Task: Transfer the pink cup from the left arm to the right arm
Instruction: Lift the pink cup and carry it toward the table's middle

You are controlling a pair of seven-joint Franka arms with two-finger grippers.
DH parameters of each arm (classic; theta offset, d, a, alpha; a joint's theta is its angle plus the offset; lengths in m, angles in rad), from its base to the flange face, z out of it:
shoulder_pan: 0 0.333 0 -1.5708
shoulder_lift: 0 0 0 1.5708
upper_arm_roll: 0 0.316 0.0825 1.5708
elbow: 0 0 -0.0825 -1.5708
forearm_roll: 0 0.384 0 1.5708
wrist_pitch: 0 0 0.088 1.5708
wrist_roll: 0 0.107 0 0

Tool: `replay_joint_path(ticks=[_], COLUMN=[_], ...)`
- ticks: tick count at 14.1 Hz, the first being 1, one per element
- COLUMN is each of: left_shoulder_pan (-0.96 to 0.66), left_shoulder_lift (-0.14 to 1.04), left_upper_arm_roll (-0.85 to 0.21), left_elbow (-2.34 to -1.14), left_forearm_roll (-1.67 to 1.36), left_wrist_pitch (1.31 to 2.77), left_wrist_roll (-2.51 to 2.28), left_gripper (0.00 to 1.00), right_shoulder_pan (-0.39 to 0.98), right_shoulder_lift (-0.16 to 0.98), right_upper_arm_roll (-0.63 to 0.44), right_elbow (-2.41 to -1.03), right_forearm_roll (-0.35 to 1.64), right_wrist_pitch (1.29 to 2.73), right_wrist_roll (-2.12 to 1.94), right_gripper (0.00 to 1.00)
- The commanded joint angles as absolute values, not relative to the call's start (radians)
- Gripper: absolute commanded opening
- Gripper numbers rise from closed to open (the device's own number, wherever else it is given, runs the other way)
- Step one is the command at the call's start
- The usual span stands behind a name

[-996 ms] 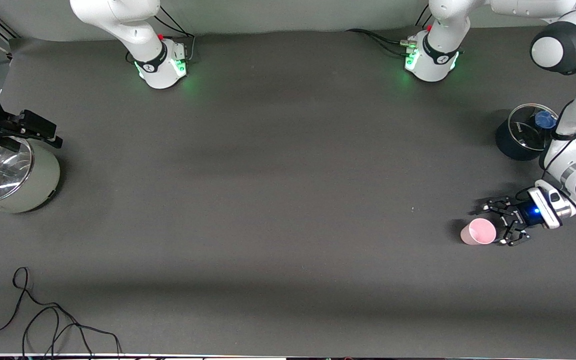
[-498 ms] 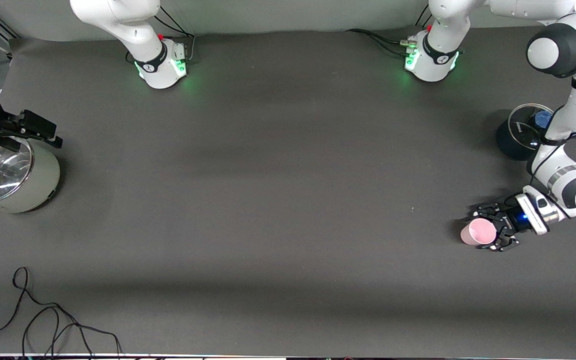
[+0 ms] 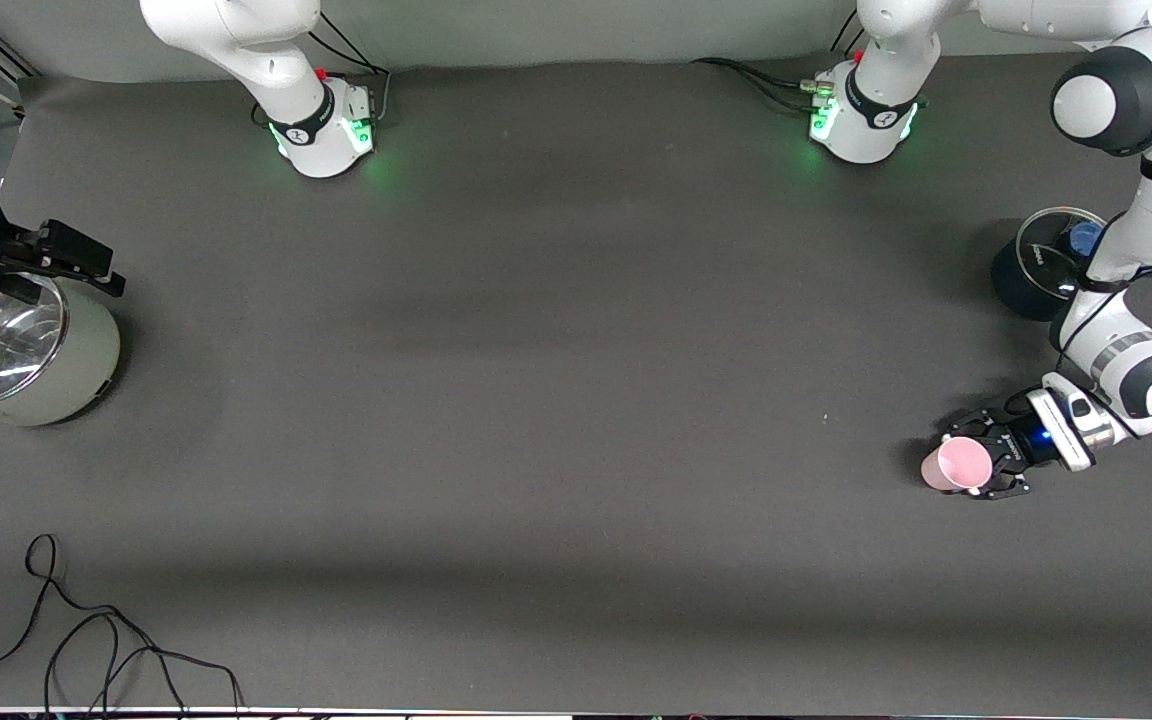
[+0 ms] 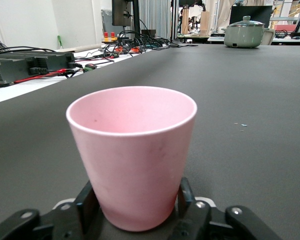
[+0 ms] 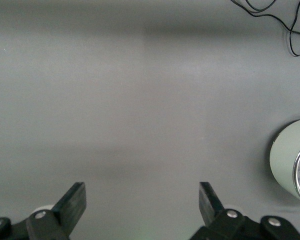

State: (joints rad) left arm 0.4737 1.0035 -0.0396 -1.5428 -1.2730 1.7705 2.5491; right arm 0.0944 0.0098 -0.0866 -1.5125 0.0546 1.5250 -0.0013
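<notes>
The pink cup stands upright on the dark table at the left arm's end, nearer to the front camera than the dark pot with a glass lid that sits at the same end. The left end effector is down at table level with its black linkage fingers drawn in against both sides of the cup's lower wall, so it has the cup clasped just above the base; the open rim faces up and the cup's inside looks empty. The left arm bends down to it from its base at the top of the front view. The right end effector waits over the right arm's end of the table with its two fingers spread wide and nothing between them, just beside the pale green pot with a glass lid. A loose black cable lies on the table near the front camera.
</notes>
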Motion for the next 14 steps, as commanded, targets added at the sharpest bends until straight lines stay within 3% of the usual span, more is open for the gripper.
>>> replay_joint_path(ticks=[1,7,14], left_shoulder_pan=[0.466,0.428,0.269], left_shoulder_lift=[0.976,0.798,0.461], left_upper_arm_roll=[-0.035,-0.029,-0.037], left_elbow=[-1.555,-1.589,-1.83], left_forearm_roll=[-1.29,-1.249,-1.32], left_wrist_pitch=[1.784,1.775,1.896], left_wrist_roll=[2.508,2.257,2.04], left_gripper=[0.61,0.57,0.56], right_shoulder_pan=[0.095,0.095,0.1], right_shoulder_lift=[0.018,0.017,0.018], right_upper_arm_roll=[-0.089,-0.089,-0.086], right_elbow=[-1.489,-1.49,-1.497], right_forearm_roll=[0.067,0.066,0.057], right_wrist_pitch=[1.508,1.508,1.486], right_wrist_roll=[0.003,0.002,-0.002], right_gripper=[1.0,1.0,1.0])
